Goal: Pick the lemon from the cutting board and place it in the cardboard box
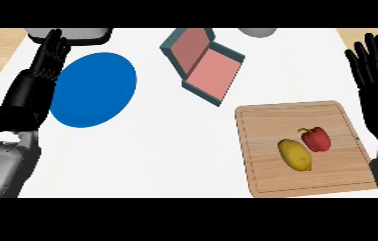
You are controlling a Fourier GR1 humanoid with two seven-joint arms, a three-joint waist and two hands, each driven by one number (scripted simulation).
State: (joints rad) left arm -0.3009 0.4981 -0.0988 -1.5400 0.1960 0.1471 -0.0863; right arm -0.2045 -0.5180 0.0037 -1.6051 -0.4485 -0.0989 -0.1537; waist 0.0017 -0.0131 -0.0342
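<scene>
- Lemon (295, 155) lying on the cutting board (266, 130), a little left of the board's middle, long axis running up-left to down-right
- Red bell pepper (316, 138) just beside the lemon on its upper right, the two about touching; cannot tell for sure whether a gap remains
- Cutting board of light wood with a groove round its edge, resting on the white counter (184, 155) at the lower right of the view
- Box (203, 65) up and left of the board, well apart from it, open with pink inside faces and dark teal walls, set at a slant; lying in two joined halves
- Blue plate (94, 89) left of the box, flat on the counter
- Left hand (50, 52) at the upper left edge, fingers straight and close together, pointing up, holding nothing, beside the blue plate's upper left rim
- Right hand (365, 67) at the far right edge, fingers spread and upright, holding nothing, above and right of the cutting board, apart from the lemon
- Grey object (257, 32) partly in view at the top edge, right of the box
- Another grey shape (77, 33) at the top left, behind the left hand
</scene>
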